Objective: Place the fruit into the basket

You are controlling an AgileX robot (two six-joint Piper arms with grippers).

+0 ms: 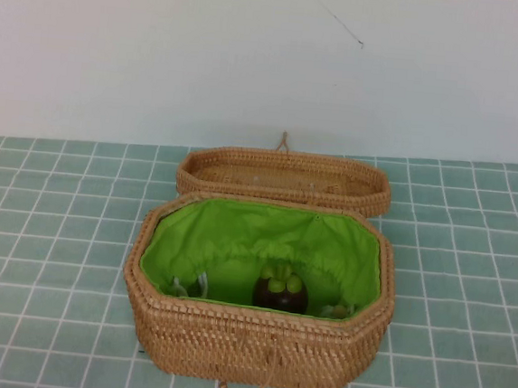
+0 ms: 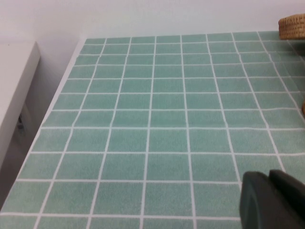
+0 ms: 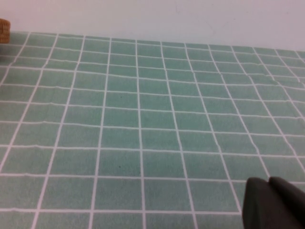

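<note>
Only fruit (image 1: 281, 289) inside basket (image 1: 255, 339) shows; left gripper (image 2: 272, 200), right gripper (image 3: 274, 202) cropped.

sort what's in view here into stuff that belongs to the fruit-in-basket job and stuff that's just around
Part of the job:
- fruit, lying inside the basket on the green lining
- basket, lid swung open behind it
- left gripper, off to the basket's left above the table
- right gripper, off to its right above the table

Just around:
- green tiled table
- white wall

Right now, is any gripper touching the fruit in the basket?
Apart. In the high view the fruit lies alone inside the basket; the left gripper and right gripper show only in their own wrist views, over bare tablecloth.
</note>
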